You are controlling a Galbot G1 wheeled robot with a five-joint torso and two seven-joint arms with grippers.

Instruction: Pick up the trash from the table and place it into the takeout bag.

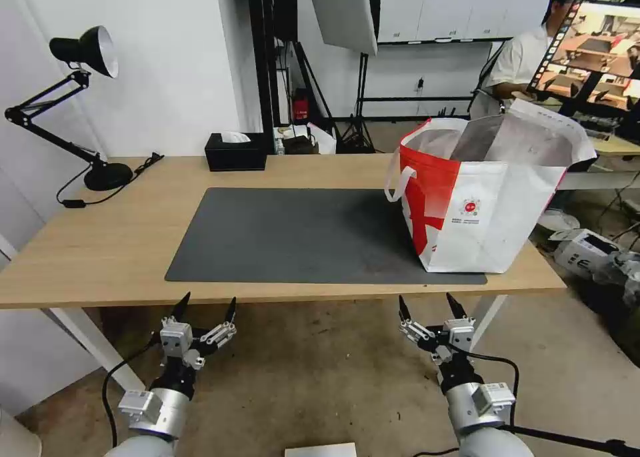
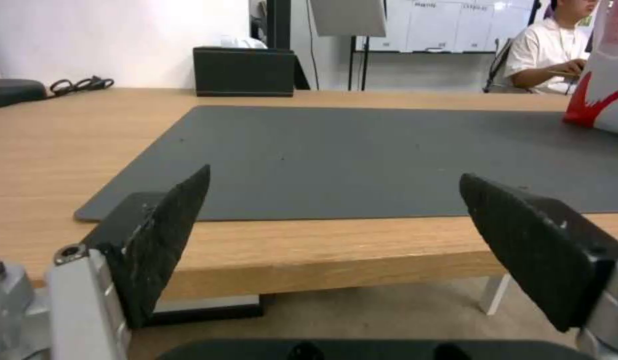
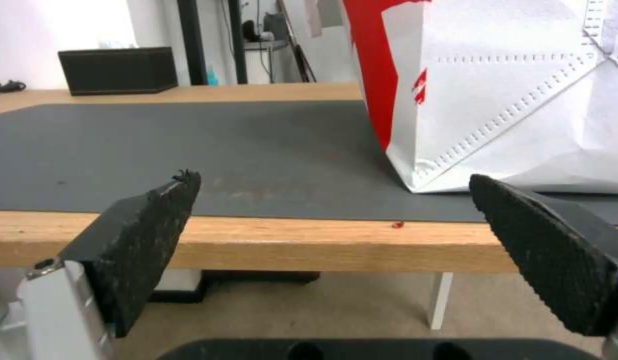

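A long light-wood desk on white legs stands against a white wall, with a dark grey mat across its middle. At the far left sits a black desk lamp; a black tissue box rests at the far edge, just beyond the mat. The floor below is bare concrete.

The takeout bag, red and white with a white loop handle, stands upright on the right end of the mat, its mouth open and silver lining showing; what it holds cannot be seen. A tiny red scrap lies on the desk's near edge.

The left gripper and right gripper both hover just in front of the near edge, fingers spread wide and empty, the right one nearer the bag
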